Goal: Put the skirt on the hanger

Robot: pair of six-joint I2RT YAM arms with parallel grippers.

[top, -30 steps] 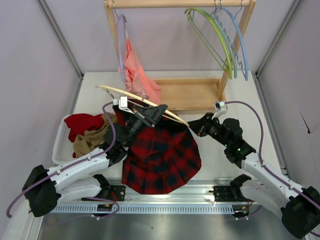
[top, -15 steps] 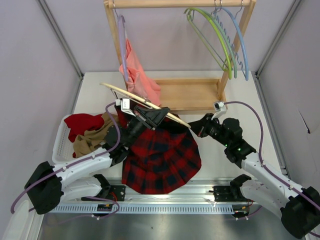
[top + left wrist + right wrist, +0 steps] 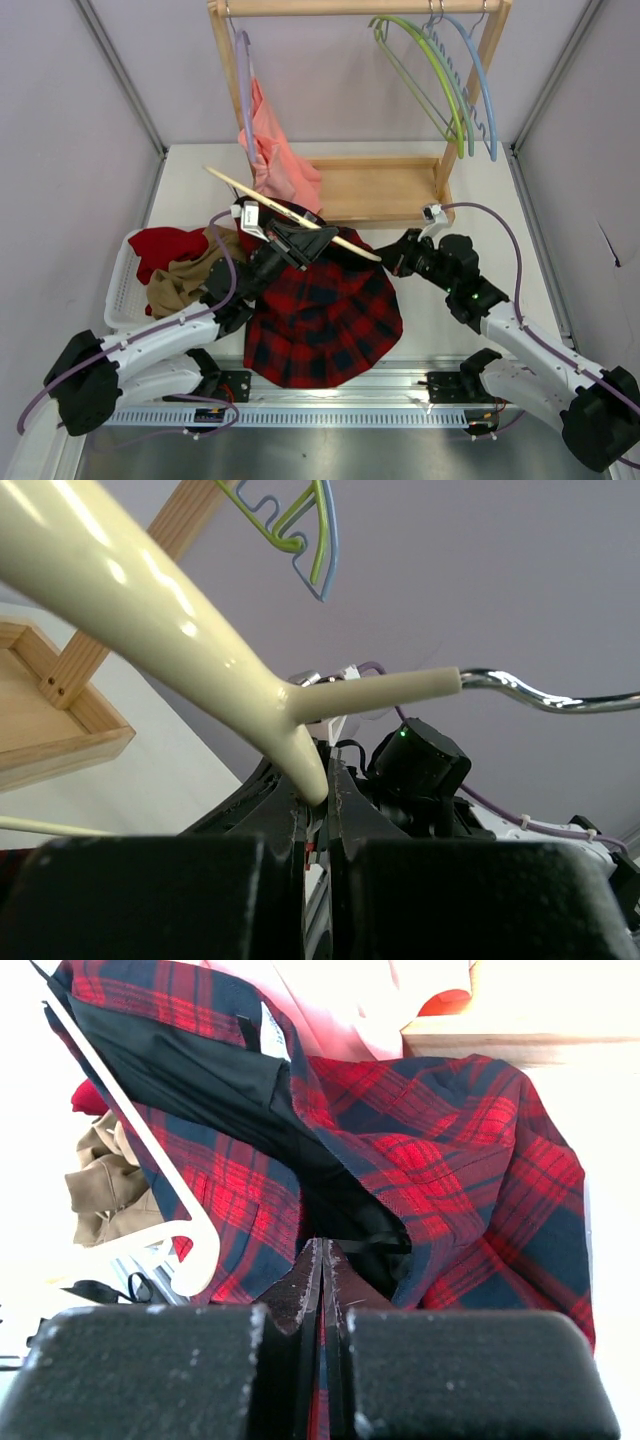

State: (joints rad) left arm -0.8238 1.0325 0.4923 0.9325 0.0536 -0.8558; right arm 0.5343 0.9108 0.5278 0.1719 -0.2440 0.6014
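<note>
Two wrist views alone show grips: left jaws clamped on the hanger [image 3: 150, 610], right jaws pinching the skirt [image 3: 450, 1180].

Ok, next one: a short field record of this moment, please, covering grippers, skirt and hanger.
left gripper: shut on cream hanger at its neck, held off the table
right gripper: shut on plaid skirt at its waist edge
plaid skirt: spread on table, waist end up by the hanger
wooden rack: pink garment hangs at its left
</note>
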